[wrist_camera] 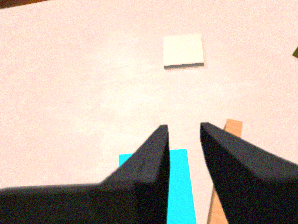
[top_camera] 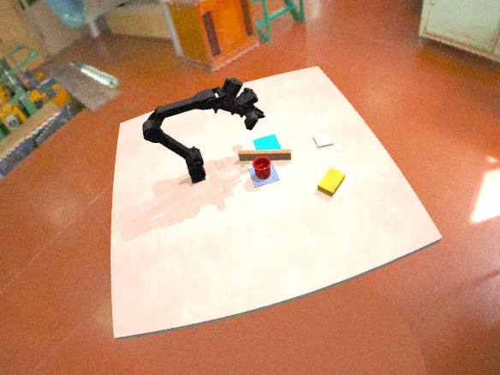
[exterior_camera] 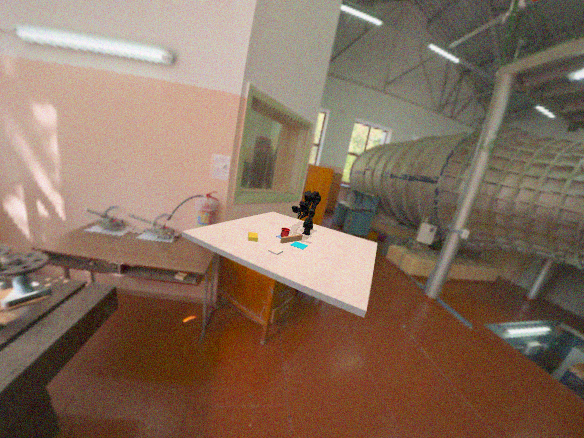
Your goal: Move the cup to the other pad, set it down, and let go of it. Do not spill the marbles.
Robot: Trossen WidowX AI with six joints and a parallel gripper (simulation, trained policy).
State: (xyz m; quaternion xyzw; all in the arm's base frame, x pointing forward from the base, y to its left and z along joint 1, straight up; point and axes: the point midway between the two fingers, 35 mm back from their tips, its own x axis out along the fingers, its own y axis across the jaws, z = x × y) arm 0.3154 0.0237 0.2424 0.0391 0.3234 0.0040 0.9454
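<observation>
The red cup stands upright on the blue pad, with small specks visible inside it. The cyan pad is bare and lies on the other side of the wooden bar. My gripper is nearly shut, with a narrow gap and nothing between the fingertips. It hangs in the air above the table on the cyan pad's side of the bar, away from the cup and tilted downward.
The wooden bar stands between the two pads, close to the cup. A white tile lies beyond the cyan pad. A yellow block lies farther out from the arm's base than the cup.
</observation>
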